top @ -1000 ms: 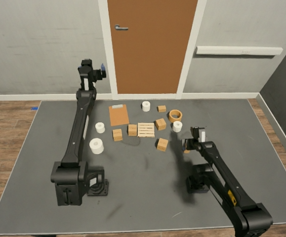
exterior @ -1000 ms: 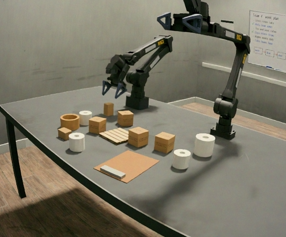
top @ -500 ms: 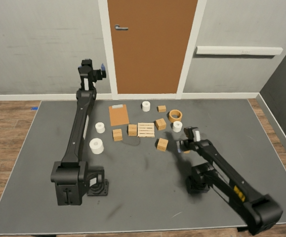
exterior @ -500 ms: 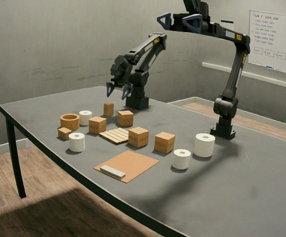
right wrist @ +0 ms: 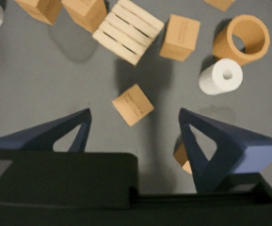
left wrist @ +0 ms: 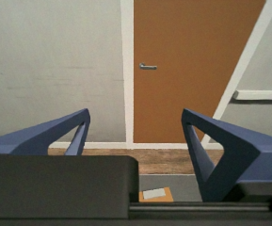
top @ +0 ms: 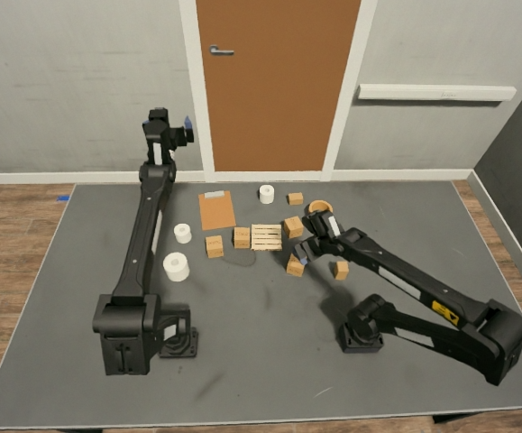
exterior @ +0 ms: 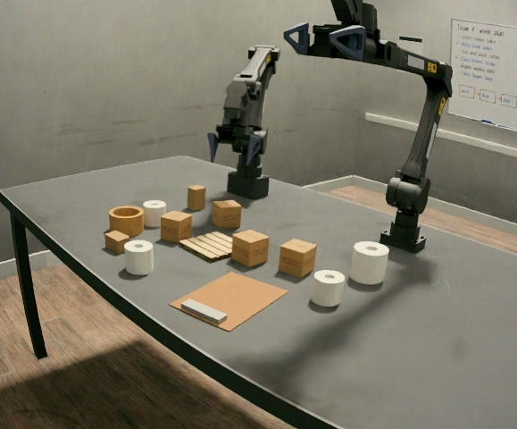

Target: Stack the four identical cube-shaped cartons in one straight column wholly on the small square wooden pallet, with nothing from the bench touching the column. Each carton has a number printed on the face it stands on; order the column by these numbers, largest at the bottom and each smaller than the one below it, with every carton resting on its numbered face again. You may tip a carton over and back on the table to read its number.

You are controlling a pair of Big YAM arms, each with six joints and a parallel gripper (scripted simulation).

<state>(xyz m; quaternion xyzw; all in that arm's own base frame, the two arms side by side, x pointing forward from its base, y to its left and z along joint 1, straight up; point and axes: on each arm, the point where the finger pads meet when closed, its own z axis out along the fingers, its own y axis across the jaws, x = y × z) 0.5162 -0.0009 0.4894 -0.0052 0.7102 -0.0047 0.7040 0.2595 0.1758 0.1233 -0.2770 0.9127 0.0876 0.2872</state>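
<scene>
Exterior view shows you four closed cube cartons [top: 242, 237] [exterior: 250, 248] [right wrist: 132, 104] standing apart on the grey surface [top: 251, 349] [exterior: 411, 332], around the wooden pallet [top: 266, 242] [exterior: 205, 246] [right wrist: 128, 30]. One lies just beside the pallet's clipboard-side roll edge? Exterior view shows you four closed cube cartons [top: 242, 237] [exterior: 250, 248] [right wrist: 132, 104] standing singly on the grey surface [top: 251, 349] [exterior: 411, 332], around the wooden pallet [top: 266, 242] [exterior: 205, 246] [right wrist: 128, 30]; you can't see inside them. Two are on the clipboard [top: 216, 212] [exterior: 230, 295] side, two on the other. Through the open orange ring [top: 320, 203] [exterior: 126, 227] [right wrist: 220, 44] you see the surface. Your right end effector [top: 300, 253] [exterior: 230, 163] [right wrist: 135, 113] is released, above one carton; your left end effector [top: 167, 121] [exterior: 325, 41] [left wrist: 136, 113] is released too, raised high.
</scene>
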